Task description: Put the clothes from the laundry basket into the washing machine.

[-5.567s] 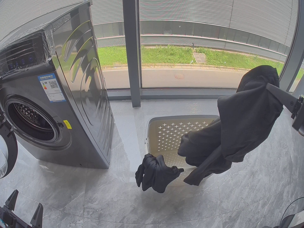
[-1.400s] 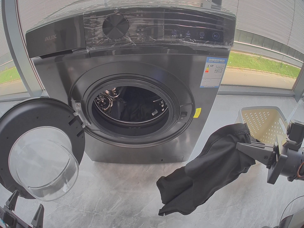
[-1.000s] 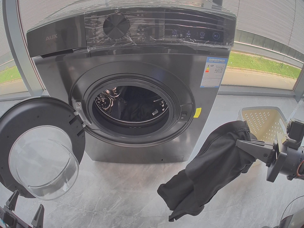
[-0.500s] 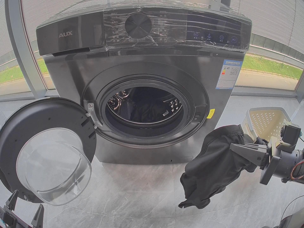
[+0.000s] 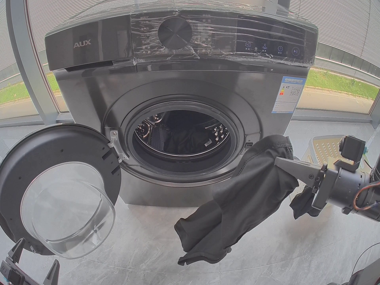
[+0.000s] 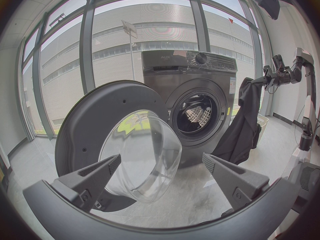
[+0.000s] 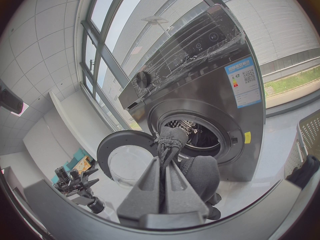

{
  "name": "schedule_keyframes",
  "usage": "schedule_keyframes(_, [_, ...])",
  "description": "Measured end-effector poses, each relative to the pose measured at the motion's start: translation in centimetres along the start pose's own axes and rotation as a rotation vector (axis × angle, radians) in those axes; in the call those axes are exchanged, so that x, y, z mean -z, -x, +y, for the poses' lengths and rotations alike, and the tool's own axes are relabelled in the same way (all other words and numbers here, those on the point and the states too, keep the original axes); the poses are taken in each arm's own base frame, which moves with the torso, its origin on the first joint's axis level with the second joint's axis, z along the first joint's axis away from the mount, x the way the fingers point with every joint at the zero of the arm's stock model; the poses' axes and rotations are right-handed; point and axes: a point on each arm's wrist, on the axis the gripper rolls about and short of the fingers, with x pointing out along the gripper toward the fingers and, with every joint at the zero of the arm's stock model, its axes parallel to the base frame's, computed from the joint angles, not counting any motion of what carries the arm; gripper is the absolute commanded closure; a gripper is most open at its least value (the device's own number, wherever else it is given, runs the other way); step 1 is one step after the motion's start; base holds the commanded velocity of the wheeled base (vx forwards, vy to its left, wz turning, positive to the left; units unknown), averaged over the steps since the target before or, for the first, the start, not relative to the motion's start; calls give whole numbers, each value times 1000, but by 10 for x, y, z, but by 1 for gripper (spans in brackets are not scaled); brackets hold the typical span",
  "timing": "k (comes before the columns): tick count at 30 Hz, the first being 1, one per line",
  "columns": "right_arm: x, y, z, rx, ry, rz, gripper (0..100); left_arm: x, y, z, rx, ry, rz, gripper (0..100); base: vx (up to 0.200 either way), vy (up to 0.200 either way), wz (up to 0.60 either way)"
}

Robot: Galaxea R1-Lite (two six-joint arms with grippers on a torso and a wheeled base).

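Observation:
The grey washing machine (image 5: 178,80) stands in front of me with its round door (image 5: 59,187) swung open to the left. Dark clothes (image 5: 186,137) lie inside the drum. My right gripper (image 5: 279,162) is shut on a black garment (image 5: 241,194), which hangs to the floor just right of the drum opening; the pinched cloth (image 7: 200,177) bunches around the shut gripper (image 7: 163,164). The beige laundry basket (image 5: 324,147) sits behind that arm, with another dark piece (image 5: 303,206) draped over its rim. My left gripper (image 5: 35,256) is low at the front left, open (image 6: 160,157) and holding nothing.
Glass walls and window posts (image 5: 27,60) rise behind and beside the machine. The open door's clear bowl (image 5: 67,210) juts out over the marble floor (image 5: 138,242) at the left. Open floor lies between the door and the hanging garment.
The head camera turned from the basket to face the machine. In the last second my right gripper carried the black garment left and up, closer to the drum opening. The left gripper stayed low.

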Motion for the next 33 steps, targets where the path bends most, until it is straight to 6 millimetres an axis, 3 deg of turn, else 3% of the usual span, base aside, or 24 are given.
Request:
schedule_keyframes(6, [4,-21,-5,33,4,-51,100,0,0,0,5,-5,-2,0,0,0,0])
schedule_keyframes(17, [29,-59,-11,60,59,-14,100,-4,0,0,6,0,-28,0,0,0,0])
schedule_keyframes(20, [33,-66,-12,75,88,-1,100,-21,4,2,-2,0,-95,0,0,0,0])
schedule_keyframes(26, [33,-80,-12,119,133,-21,100,-75,10,6,78,5,-187,0,0,0,0])
schedule_keyframes(33, [31,-95,-5,156,130,-48,100,-103,-24,8,255,63,-81,0,0,0,0])
